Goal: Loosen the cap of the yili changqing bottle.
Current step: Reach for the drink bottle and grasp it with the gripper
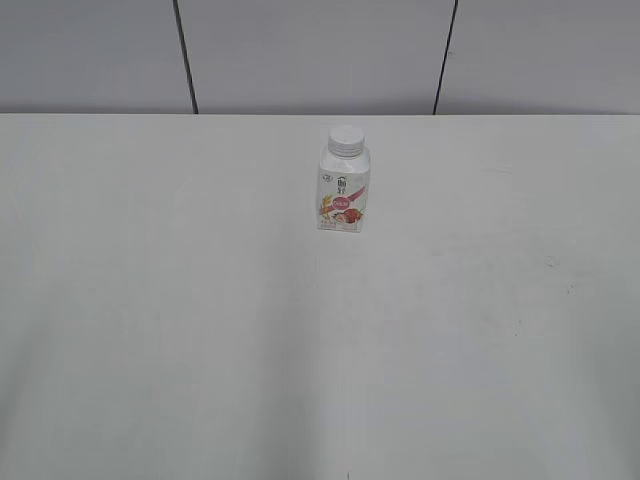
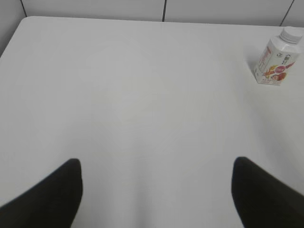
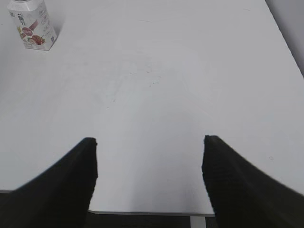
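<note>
The yili changqing bottle (image 1: 344, 190) stands upright on the white table (image 1: 200, 320), toward the back middle, with its white ribbed cap (image 1: 345, 139) on top. It also shows at the far right of the left wrist view (image 2: 274, 64) with its cap (image 2: 290, 34), and at the top left of the right wrist view (image 3: 32, 24), where the cap is cut off by the frame edge. My left gripper (image 2: 156, 164) is open and empty, far from the bottle. My right gripper (image 3: 149, 140) is open and empty, over the table's near edge. Neither gripper shows in the exterior view.
A grey panelled wall (image 1: 320, 50) runs behind the table's far edge. The table's front edge (image 3: 147, 213) lies under my right gripper. Its right edge (image 3: 285, 38) and its rounded far left corner (image 2: 21, 23) are in view.
</note>
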Motion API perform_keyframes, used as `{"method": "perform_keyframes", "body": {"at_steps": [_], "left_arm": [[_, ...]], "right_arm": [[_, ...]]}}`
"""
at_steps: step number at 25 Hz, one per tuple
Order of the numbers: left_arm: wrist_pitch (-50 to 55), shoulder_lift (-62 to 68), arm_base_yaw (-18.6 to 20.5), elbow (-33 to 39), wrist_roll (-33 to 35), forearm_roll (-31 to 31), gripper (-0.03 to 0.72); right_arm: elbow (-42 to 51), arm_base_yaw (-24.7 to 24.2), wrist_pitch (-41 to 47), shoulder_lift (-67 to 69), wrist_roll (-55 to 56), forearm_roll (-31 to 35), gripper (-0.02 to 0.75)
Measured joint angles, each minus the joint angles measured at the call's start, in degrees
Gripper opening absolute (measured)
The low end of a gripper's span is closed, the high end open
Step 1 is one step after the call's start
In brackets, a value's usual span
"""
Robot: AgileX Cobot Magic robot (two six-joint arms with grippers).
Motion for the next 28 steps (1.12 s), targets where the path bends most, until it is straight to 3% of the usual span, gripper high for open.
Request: {"method": "perform_keyframes", "body": {"at_steps": [6,14,17,20,25,28], "left_arm": [[-10.6,6.3,0.0,-5.4,2.7,-1.9,0.583],[-34.7,23.7,-0.1,-6.5,7.2,-2.2,0.583],[-45.2,30.4,-2.0,-5.6,7.3,-2.2,0.583],[-55.2,37.5,-6.4,-3.9,7.3,-0.9,0.583],[-71.0,51.6,-12.8,-0.1,3.8,6.7,0.583],[-79.0,59.6,-13.4,0.4,-6.6,16.9,0.583]], "right_arm": [[0.0,0.0,0.0,0.0,0.0,0.0,0.547],[0.0,0.0,0.0,0.0,0.0,0.0,0.547],[0.0,0.0,0.0,0.0,0.0,0.0,0.547],[0.0,0.0,0.0,0.0,0.0,0.0,0.547],[0.0,0.0,0.0,0.0,0.0,0.0,0.547],[0.0,0.0,0.0,0.0,0.0,0.0,0.547]]}}
